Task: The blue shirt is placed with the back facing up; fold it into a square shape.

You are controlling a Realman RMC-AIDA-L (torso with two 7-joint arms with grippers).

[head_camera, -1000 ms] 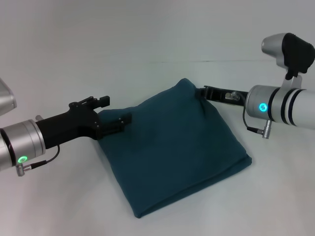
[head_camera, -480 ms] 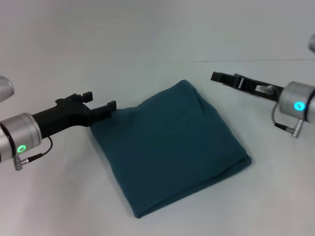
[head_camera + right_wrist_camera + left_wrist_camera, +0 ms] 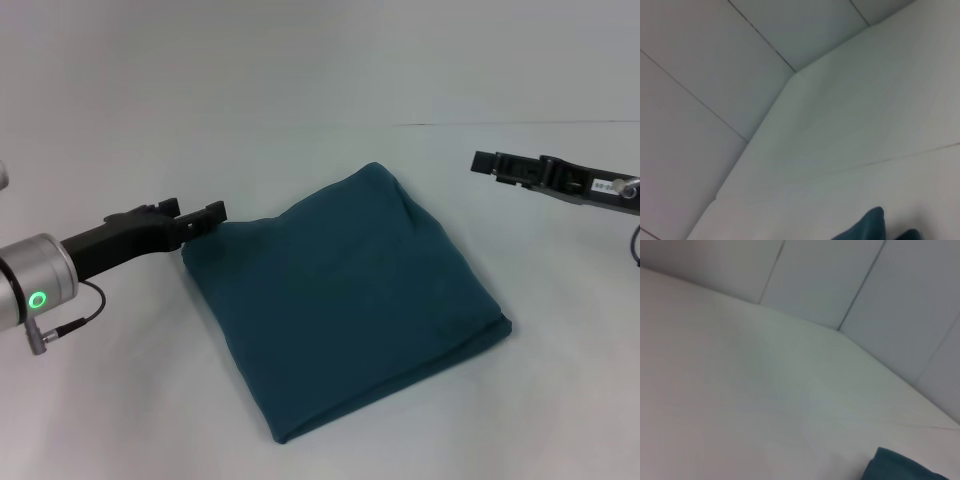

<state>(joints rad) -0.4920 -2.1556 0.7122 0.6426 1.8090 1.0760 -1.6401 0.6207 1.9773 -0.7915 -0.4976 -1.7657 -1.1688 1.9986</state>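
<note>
From the head camera, the blue shirt (image 3: 345, 300) lies folded into a rough square on the white table (image 3: 120, 400). The left gripper (image 3: 205, 216) sits just beside the shirt's left corner, pinching nothing; its fingers are spread. The right gripper (image 3: 490, 163) hovers well apart, its state unclear. Each wrist camera shows only 1 shirt corner (image 3: 900, 467) (image 3: 865, 227).

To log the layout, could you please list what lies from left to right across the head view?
Left gripper → blue shirt, folded into a square on the table → right gripper.
</note>
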